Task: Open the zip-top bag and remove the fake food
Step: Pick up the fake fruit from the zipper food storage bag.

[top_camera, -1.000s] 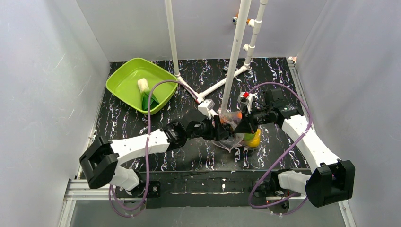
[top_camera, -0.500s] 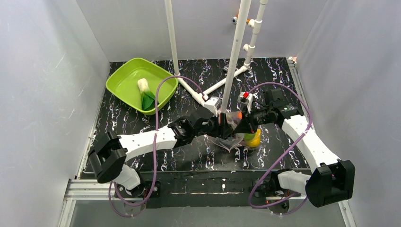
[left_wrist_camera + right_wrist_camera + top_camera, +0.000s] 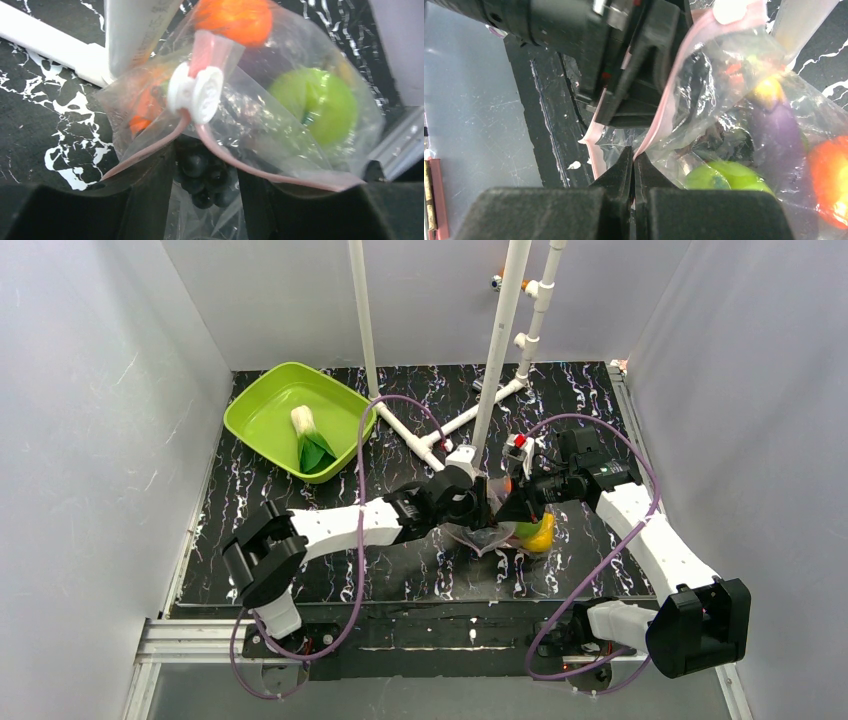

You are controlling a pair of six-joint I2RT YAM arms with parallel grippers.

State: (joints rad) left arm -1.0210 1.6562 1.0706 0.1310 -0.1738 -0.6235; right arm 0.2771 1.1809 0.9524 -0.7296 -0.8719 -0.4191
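Black tabletop (image 3: 260,490) veined in white, grey walls on three sides, white pipe frame (image 3: 495,370) rising from the middle. Item: zip-top bag (image 3: 487,535), thin clear crinkly film, at table centre between the two arms, apparently so each can take one lip of its mouth. Pink zip strip (image 3: 664,115) runs along the mouth and parts into two ribbons below a white round slider (image 3: 196,92), so the mouth looks partly open. Item: right gripper (image 3: 634,160), jaws pressed together on the edge of one pink lip, probably to anchor that side. Item: left gripper (image 3: 206,165), facing the mouth from the other side, a narrow gap between its dark fingers and no film seen pinched; one pink ribbon lies across the left finger. Item: fake food (image 3: 535,532), smooth moulded plastic, nearly all inside the bag: green apple (image 3: 312,105), glossy and round; orange (image 3: 234,17), dimpled; dark grapes (image 3: 210,187), a knobbly cluster low in the bag; purple eggplant (image 3: 776,132), elongated; a small yellow piece (image 3: 769,90), likely the lemon. Item: lime-green tray (image 3: 245,420), shallow and square, far left corner, well apart from the bag, holding one green-white leafy vegetable (image 3: 308,440); it appears to be the drop-off for emptied pieces.
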